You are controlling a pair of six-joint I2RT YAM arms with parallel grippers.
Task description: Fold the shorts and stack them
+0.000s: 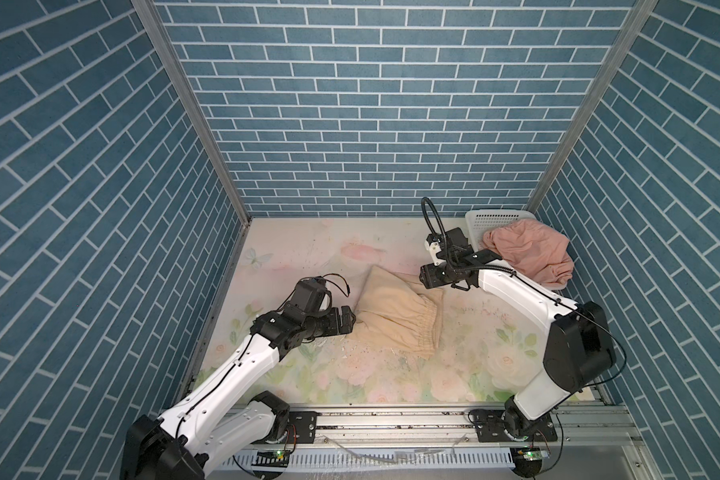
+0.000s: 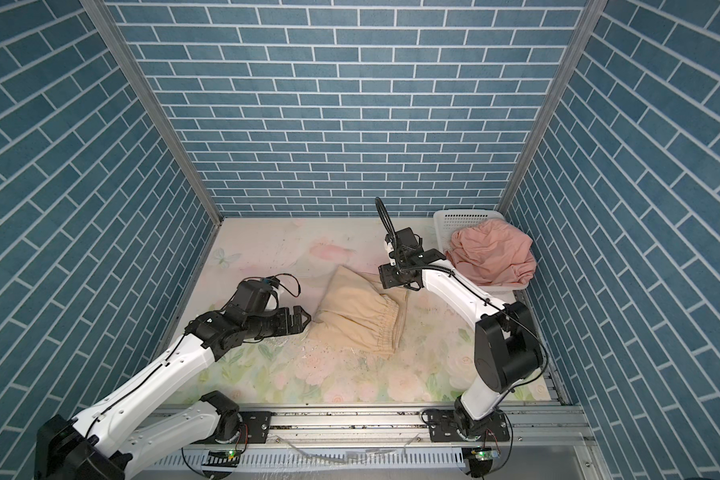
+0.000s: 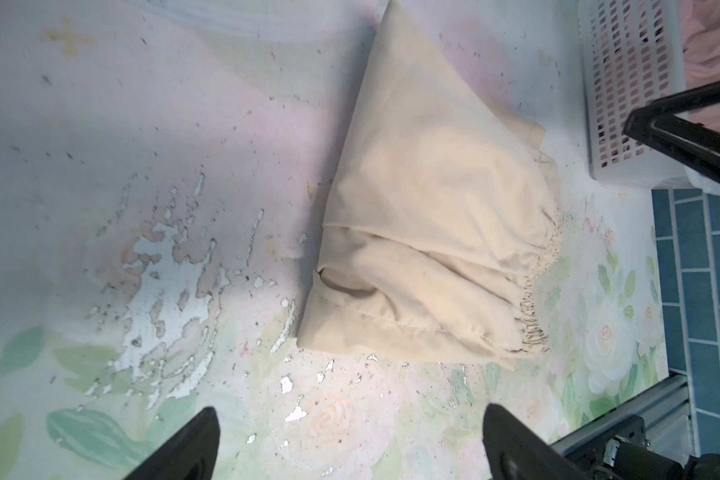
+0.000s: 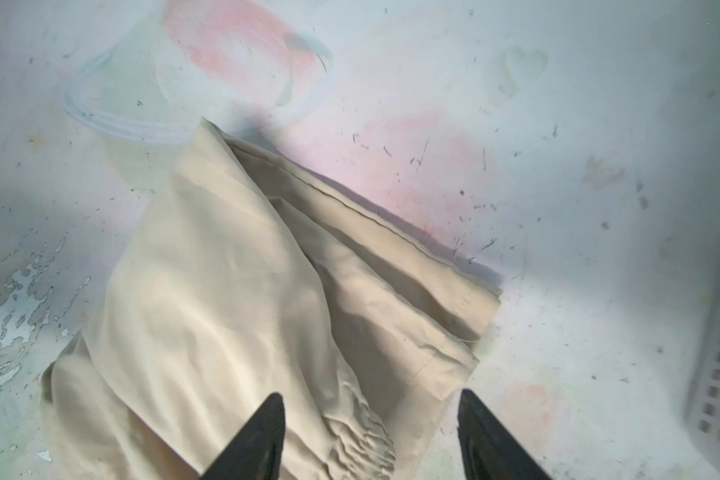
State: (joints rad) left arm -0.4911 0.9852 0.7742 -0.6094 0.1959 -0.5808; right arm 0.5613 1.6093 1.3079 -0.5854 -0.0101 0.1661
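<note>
Two shorts matter here. The beige shorts lie loosely part-folded near the middle of the table. The pink shorts are heaped in the white basket at the far right corner, well apart.

In both top views the beige pair's gathered waistband runs along its right edge. A stitched hem edge faces left and a pointed fold reaches toward the back wall, so waist to hem it lies roughly across the table.

The left gripper hovers just beside that hem edge, jaws spread wide and empty. The right gripper hangs over the far right corner, jaws apart with cloth beneath them but nothing pinched.

Each arm looks nearest its own side of the cloth. A fold carrying hem toward waistband would probably start from the left.
</note>
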